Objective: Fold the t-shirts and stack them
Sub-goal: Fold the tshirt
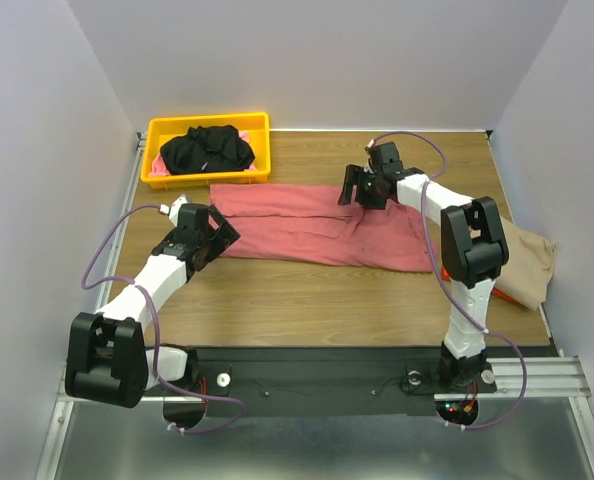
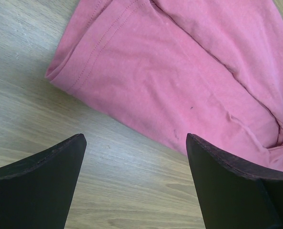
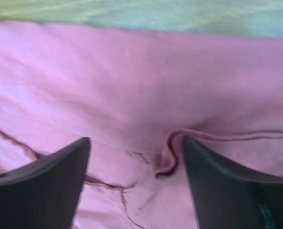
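Observation:
A dusty-red t-shirt (image 1: 317, 222) lies folded into a long band across the middle of the table. My left gripper (image 1: 220, 232) stands open at its left end, just off the hem (image 2: 132, 76), over bare wood. Over the shirt's upper middle my right gripper (image 1: 362, 190) is open, jaws apart with nothing between them; a small pinched fold of red cloth (image 3: 167, 155) lies below. A black t-shirt (image 1: 207, 150) is bunched in the yellow bin (image 1: 260, 160). The tan t-shirt (image 1: 529, 262) lies at the table's right edge.
The yellow bin sits at the back left near the wall. Something pink (image 1: 160, 165) shows under the black shirt in the bin. An orange item (image 1: 507, 297) peeks from beneath the tan shirt. Grey walls close in the table on three sides.

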